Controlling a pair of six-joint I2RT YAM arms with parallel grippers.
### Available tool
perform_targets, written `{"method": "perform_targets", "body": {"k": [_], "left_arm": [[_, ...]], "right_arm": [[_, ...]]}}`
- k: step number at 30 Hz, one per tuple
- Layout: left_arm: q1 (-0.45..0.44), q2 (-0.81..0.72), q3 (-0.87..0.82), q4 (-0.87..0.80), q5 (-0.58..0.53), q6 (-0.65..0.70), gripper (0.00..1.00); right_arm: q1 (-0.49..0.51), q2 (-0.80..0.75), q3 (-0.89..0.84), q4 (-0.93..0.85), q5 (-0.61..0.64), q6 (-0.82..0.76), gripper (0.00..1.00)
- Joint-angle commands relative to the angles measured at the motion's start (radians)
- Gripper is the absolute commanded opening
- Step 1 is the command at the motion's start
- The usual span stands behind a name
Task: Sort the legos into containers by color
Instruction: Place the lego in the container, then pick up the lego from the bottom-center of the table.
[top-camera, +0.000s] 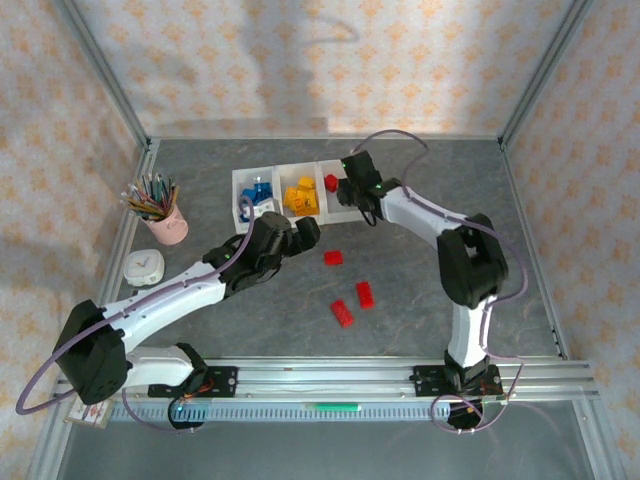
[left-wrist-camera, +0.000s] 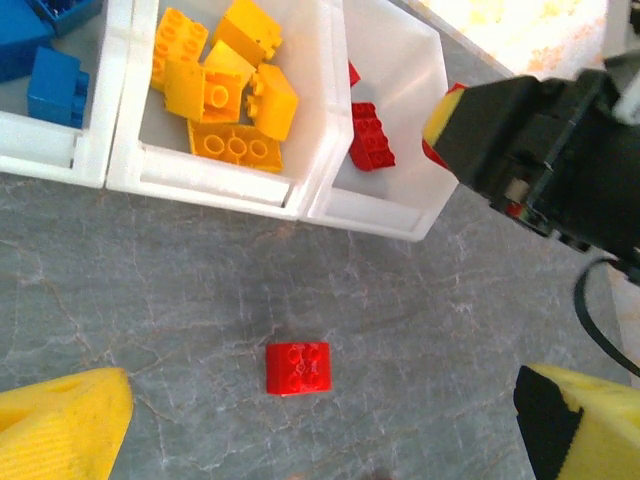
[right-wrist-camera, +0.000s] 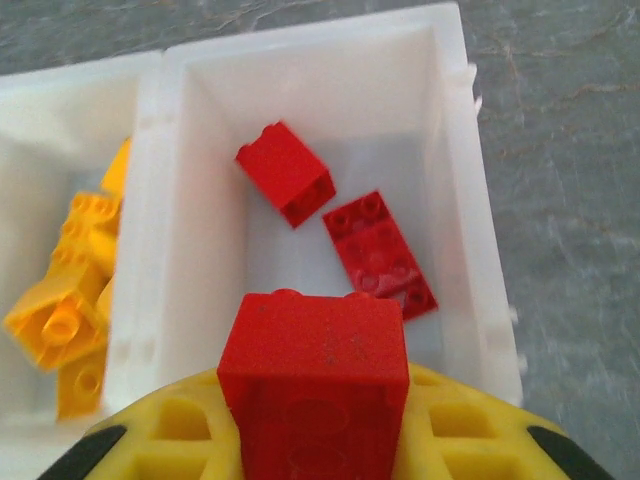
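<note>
Grey stone-patterned table (top-camera: 470, 200) lies between papered walls, with a metal rail (top-camera: 330, 375) along its near edge. Toward the far side sit the bins (top-camera: 290, 190), joined in one row. The left bin holds blue legos (left-wrist-camera: 40, 60), the middle one yellow legos (left-wrist-camera: 225, 85), and the right one two red legos (right-wrist-camera: 287, 172).

Over the right bin hangs the right gripper (right-wrist-camera: 315, 440), its fingers closed on a red brick (right-wrist-camera: 315, 370) near that bin's wall. Just in front of the bins the left gripper (left-wrist-camera: 320, 430) hovers, pads (left-wrist-camera: 60, 420) spread wide with nothing between them. Below it a loose red brick (left-wrist-camera: 298, 368) lies flat, apart from the bins' front edge.

Two more reds (top-camera: 365, 293) lie farther in front of the bins, side by side, bare table around them. Left of the bins a pink cup (top-camera: 168, 225) and a small clock (top-camera: 143, 267) stand near the table's edge. Right of the bins, open table runs to the side frame.
</note>
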Motion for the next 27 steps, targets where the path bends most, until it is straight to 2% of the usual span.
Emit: {"method": "perform_targets", "body": {"k": [1,3,6,12,15,19,27], "left_arm": [[0.012,0.019,0.043,0.031,-0.048,0.009,0.99],[0.014,0.027,0.046,0.044,-0.046,0.008,0.99],[0.015,0.042,0.054,0.052,-0.038,0.011,0.99],[0.015,0.051,0.079,0.039,-0.019,0.026,0.99],[0.015,0.046,0.08,0.032,-0.005,0.034,0.99],[0.007,0.028,0.066,0.012,0.021,0.035,0.99],[-0.058,-0.011,0.018,-0.038,0.022,0.052,0.99]], "right_arm": [[-0.013,0.076,0.111,-0.033,0.069,-0.016,0.28],[-0.012,0.114,0.158,-0.046,0.075,-0.026,0.32],[-0.013,0.145,0.207,-0.063,0.096,-0.028,0.45],[-0.011,0.087,0.197,-0.075,0.06,-0.024,0.56],[-0.008,0.008,0.117,-0.068,0.041,-0.01,0.58],[-0.008,-0.14,-0.072,-0.033,0.014,0.03,0.63],[-0.001,-0.389,-0.377,-0.104,-0.012,0.066,0.67]]}}
